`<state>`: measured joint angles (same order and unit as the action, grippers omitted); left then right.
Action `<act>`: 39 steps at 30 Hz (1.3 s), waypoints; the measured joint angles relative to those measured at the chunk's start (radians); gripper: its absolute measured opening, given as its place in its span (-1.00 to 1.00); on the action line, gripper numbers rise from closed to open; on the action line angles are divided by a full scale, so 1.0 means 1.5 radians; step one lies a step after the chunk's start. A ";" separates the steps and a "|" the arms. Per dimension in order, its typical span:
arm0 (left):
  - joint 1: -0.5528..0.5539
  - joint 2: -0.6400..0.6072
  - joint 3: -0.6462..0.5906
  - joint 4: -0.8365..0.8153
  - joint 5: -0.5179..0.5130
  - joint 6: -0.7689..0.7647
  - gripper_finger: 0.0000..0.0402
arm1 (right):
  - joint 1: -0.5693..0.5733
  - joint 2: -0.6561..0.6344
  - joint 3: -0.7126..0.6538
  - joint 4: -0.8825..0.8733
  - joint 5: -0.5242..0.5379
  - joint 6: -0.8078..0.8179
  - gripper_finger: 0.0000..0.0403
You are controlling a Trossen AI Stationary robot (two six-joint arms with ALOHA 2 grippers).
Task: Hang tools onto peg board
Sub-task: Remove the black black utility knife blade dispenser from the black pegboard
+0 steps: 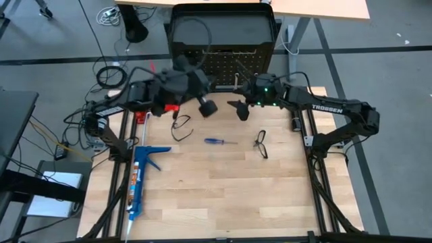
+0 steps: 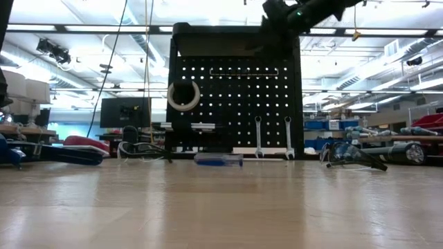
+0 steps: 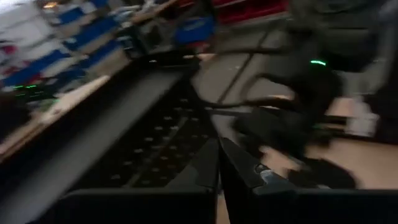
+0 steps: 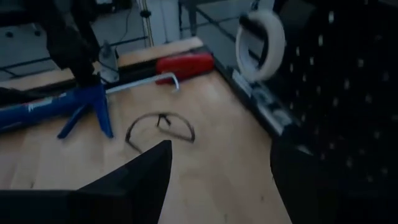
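Right end effector (image 1: 241, 110) wide, empty; screwdriver (image 1: 220, 141) on table nearby; left end effector (image 1: 208, 106) closed.

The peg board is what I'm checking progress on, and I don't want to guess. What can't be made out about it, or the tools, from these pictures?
- High view: the peg board is partly behind the grippers, so its hung tools are hidden.
- Low view: both wrenches and the tape roll show, but their pegs are too small.
- Left wrist view: motion blur smears the peg board.
- Right wrist view: the right gripper cuts off the table in front.
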<state>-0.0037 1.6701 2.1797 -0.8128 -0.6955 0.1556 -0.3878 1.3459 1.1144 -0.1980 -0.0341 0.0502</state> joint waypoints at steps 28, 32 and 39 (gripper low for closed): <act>-0.014 -0.429 -0.639 0.282 -0.018 -0.125 -0.91 | -0.013 0.153 0.142 0.124 0.148 0.004 0.95; -0.015 -0.474 -0.658 0.252 0.007 -0.123 -0.91 | -0.013 0.193 0.202 0.090 0.206 -0.016 0.97; -0.015 -0.535 -0.660 0.217 0.010 -0.122 -0.91 | -0.014 0.196 0.253 0.074 0.238 -0.105 0.94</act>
<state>-0.0261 0.8672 1.1900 -0.4874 -0.6807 -0.0272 -0.4088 1.6402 1.4944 -0.0874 0.3233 -0.1081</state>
